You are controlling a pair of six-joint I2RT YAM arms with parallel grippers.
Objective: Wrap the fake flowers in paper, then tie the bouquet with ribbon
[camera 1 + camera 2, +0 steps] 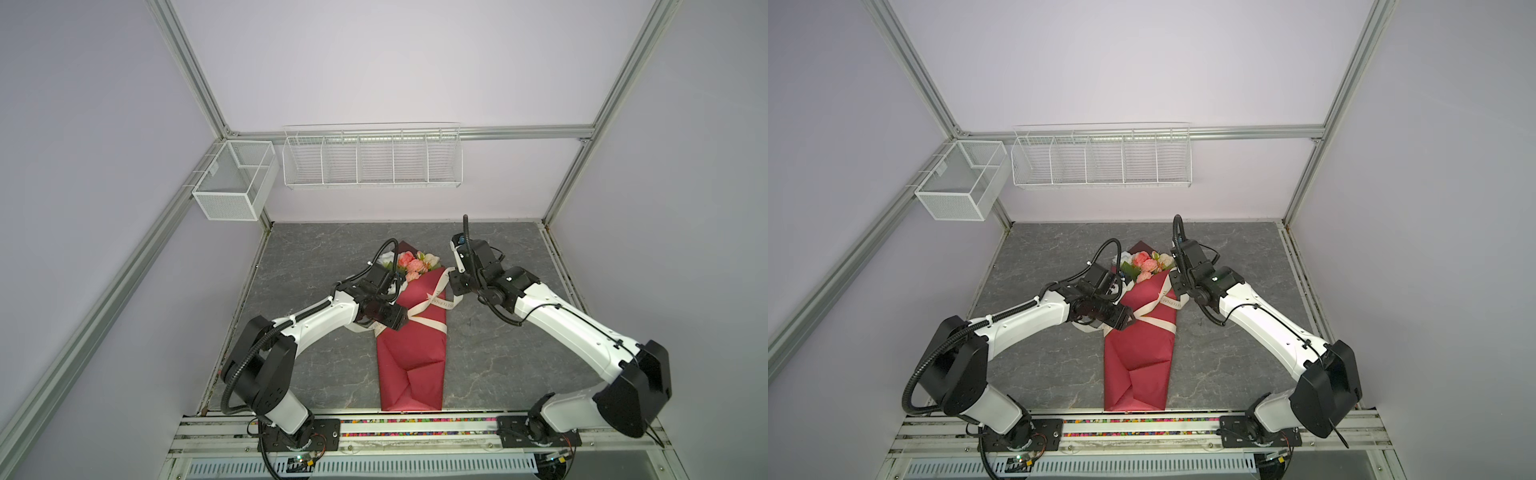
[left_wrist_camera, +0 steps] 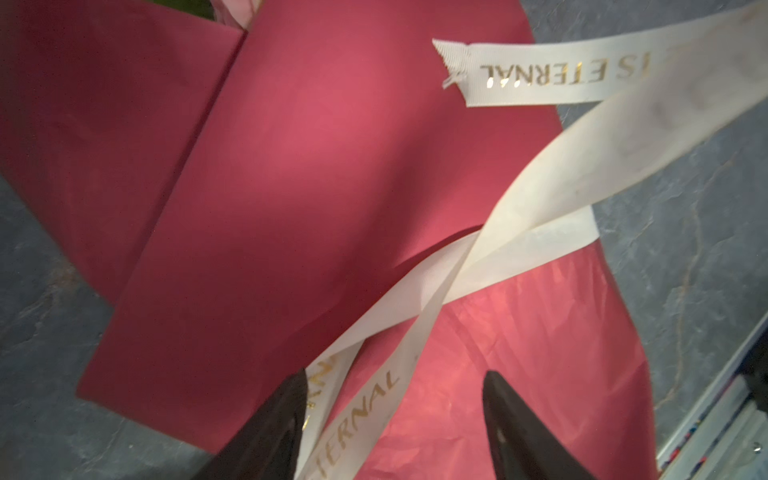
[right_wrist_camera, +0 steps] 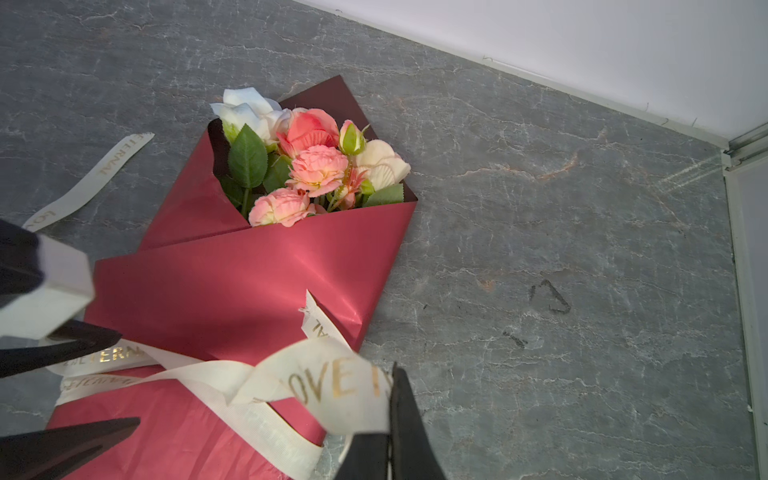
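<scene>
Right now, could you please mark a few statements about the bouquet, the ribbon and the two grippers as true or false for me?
1. The bouquet of fake flowers lies flat on the table. True.
2. The right gripper is open and empty. False: it is shut on the cream ribbon.
3. The left gripper is open, with the cream ribbon passing between its jaws. True.
4. The wrapping paper is blue. False: it is dark red.
5. The cream ribbon crosses itself over the wrapping paper. True.
</scene>
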